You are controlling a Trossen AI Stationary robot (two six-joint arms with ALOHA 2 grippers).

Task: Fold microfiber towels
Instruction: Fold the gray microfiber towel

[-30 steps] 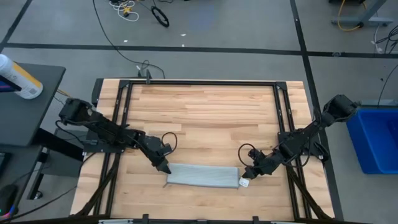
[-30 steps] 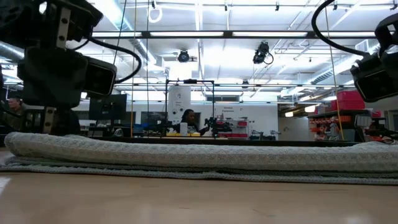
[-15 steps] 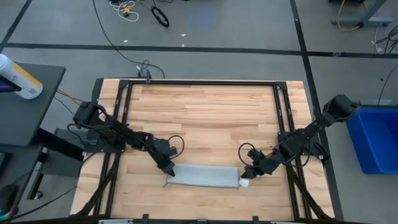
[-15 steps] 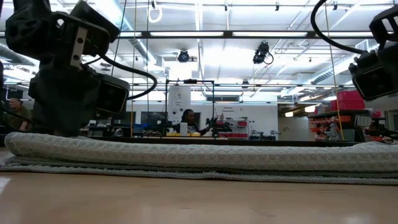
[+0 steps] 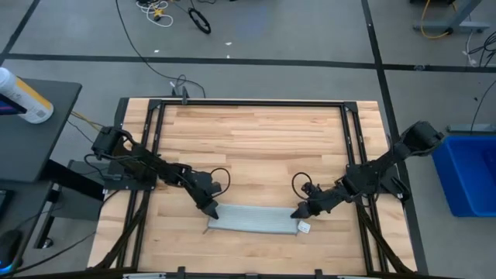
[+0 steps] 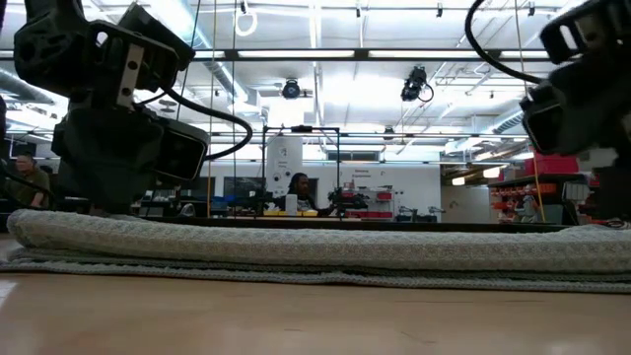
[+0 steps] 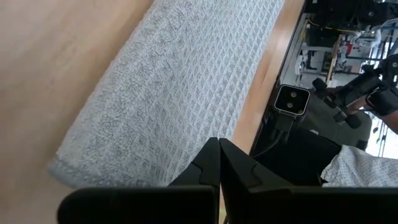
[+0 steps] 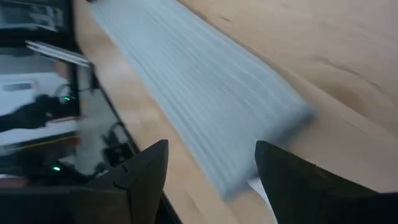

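So our left gripper (image 5: pixel 211 211), fingers together, has come down onto the folded towel's (image 5: pixel 252 219) left end. Our right gripper (image 5: pixel 297 215), fingers apart, just slid in over its right end, probably lining up the next fold.

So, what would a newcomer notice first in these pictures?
First, the grey-blue towel, folded into a long narrow strip near the front edge of the wooden table. Then the two dark arms at its ends: the left claw, shut, at the left end, and the right claw, open, at the right end, beside the small white tag.
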